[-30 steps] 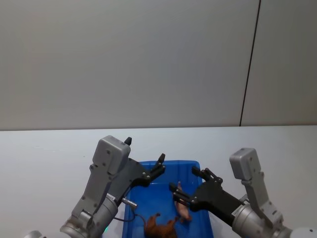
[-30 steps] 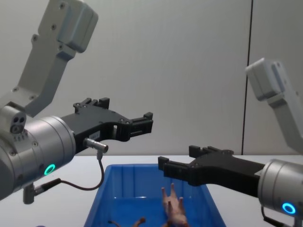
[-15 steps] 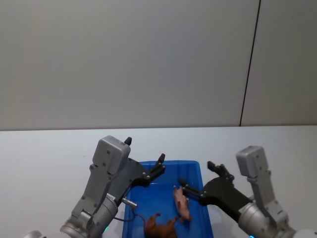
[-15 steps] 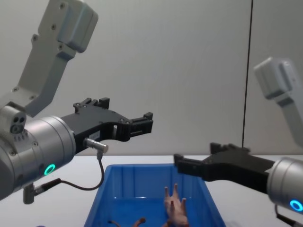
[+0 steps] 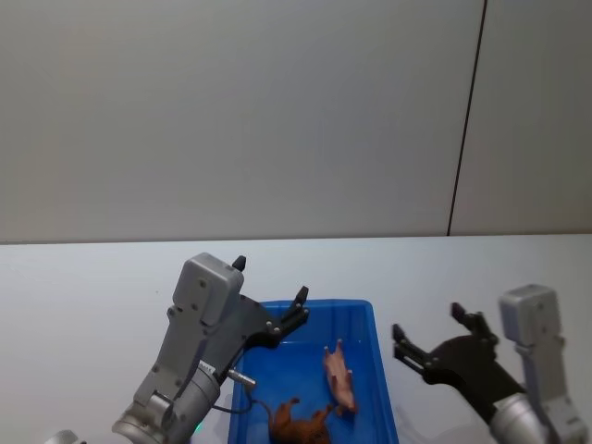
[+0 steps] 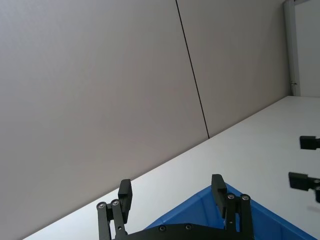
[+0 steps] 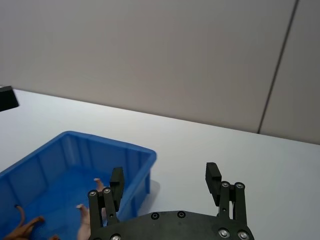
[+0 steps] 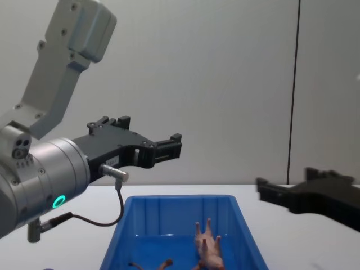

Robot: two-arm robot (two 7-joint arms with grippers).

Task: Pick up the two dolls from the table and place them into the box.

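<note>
Your pink doll (image 5: pixel 339 377) and brown doll (image 5: pixel 301 425) lay inside the box (image 5: pixel 344 304) on the counter (image 5: pixel 83 287), left hand (image 5: pixel 270 278) wide and empty above it, right hand (image 5: pixel 427 321) wide beside it; both looked light, stiff, slick, best pinched across the torso, not legs.

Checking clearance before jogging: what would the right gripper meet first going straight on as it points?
The way looks free: the right gripper, open, points beside the box over the table toward the wall, though depth is unclear.
</note>
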